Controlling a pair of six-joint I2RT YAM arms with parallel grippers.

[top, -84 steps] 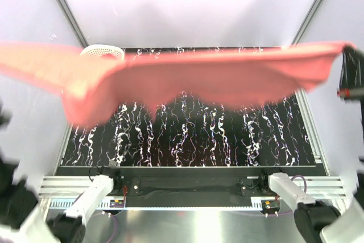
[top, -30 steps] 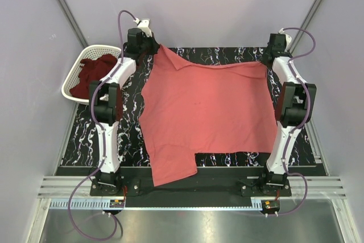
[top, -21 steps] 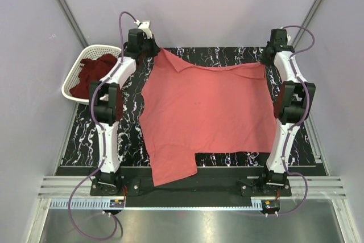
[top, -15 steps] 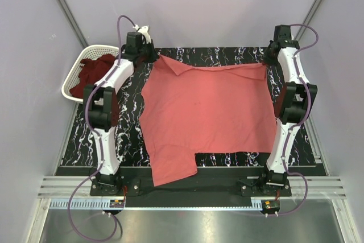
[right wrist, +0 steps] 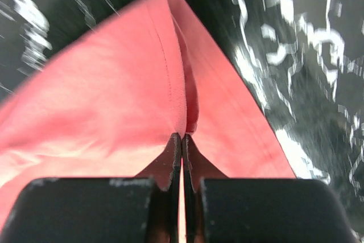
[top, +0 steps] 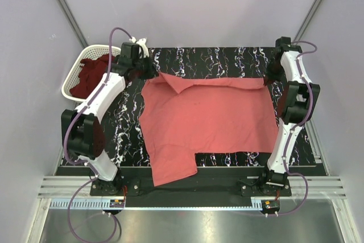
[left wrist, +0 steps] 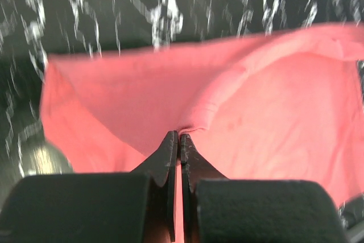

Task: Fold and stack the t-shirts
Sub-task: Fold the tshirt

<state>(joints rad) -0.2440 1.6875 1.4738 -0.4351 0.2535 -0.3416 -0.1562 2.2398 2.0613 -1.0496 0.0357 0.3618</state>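
Observation:
The salmon-pink t-shirt point(top: 205, 118) lies spread on the black marbled table, one sleeve hanging over the near edge. My left gripper point(top: 149, 72) is shut on its far left corner, where a flap is folded inward. My right gripper point(top: 272, 78) is shut on its far right corner. In the left wrist view the fingers pinch a pink fold point(left wrist: 196, 119). In the right wrist view the fingers pinch a hemmed pink edge point(right wrist: 185, 101). The dark maroon t-shirt point(top: 91, 72) lies bunched in the white basket at the far left.
The white lattice basket point(top: 74, 81) sits off the table's far left corner. Grey walls and metal frame posts surround the black marbled table point(top: 114, 135). The arm bases stand on the rail at the near edge.
Both grippers have drawn the shirt's far edge toward the near side, and the far left corner has folded over onto the shirt. Earlier the shirt was held up in the air.

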